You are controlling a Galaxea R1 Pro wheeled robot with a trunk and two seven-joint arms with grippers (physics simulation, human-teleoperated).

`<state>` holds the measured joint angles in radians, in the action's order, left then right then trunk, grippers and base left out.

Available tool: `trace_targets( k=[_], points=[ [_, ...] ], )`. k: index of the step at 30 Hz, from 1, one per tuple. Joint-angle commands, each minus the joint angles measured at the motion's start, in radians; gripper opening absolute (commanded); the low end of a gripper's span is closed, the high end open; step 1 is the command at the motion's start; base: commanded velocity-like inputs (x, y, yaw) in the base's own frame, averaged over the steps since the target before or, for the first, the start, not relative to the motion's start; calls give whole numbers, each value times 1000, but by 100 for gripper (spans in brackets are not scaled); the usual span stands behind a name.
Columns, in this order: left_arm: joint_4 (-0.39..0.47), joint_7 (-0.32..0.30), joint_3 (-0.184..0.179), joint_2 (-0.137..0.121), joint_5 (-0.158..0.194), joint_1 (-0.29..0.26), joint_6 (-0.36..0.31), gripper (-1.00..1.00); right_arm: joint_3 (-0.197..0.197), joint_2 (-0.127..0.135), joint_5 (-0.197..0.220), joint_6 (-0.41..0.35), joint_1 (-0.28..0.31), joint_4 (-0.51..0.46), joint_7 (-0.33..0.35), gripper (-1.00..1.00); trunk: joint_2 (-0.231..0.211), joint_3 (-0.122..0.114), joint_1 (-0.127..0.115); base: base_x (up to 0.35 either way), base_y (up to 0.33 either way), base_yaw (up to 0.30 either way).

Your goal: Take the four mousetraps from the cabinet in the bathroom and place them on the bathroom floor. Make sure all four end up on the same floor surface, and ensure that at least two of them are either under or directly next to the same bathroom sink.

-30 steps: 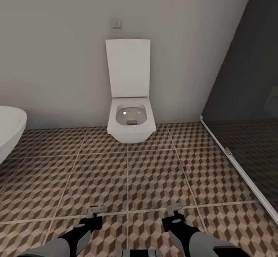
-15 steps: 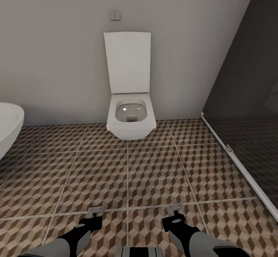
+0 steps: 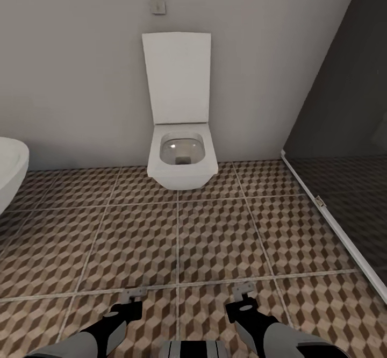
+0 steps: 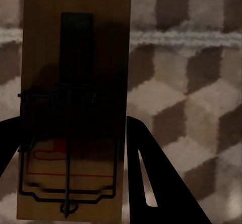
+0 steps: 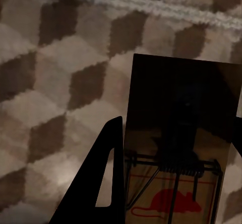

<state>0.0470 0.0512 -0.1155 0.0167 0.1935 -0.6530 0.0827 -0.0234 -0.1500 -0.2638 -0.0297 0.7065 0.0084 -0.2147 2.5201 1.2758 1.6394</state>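
Bathroom floor (image 3: 215, 240), cube-patterned tiles | white toilet (image 3: 181, 159) against wall | left gripper (image 4: 70, 183) fingers closed on one mousetrap (image 4: 73, 82) | right gripper (image 5: 174, 183) fingers clamp another mousetrap (image 5: 181, 133), both above the tiles.

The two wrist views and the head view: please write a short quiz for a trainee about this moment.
1. True or false: each gripper holds a mousetrap.
2. What stands against the wall ahead? A) toilet B) cabinet C) sink
3. Fill in: the toilet lid is ____.

Key:
1. True: left gripper has the left mousetrap, right gripper the right mousetrap, over the bathroom floor.
2. A, the toilet.
3. Raised: lid.
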Motion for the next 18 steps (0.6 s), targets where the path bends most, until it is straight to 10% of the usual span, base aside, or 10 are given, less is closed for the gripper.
trace_targets(
  k=[1, 18],
  points=[
    [-1, 4, -9, 0, 6, -1, 3, -100, -3, 0, -8, -3, 1, 1, -4, -100, 0, 1, 0, 0, 0, 0],
    [3, 6, -17, 1, -4, -1, -15, -100, -4, -2, -5, -3, 1, -3, -5, -100, 0, 1, 0, 0, 0, 0]
  ],
)
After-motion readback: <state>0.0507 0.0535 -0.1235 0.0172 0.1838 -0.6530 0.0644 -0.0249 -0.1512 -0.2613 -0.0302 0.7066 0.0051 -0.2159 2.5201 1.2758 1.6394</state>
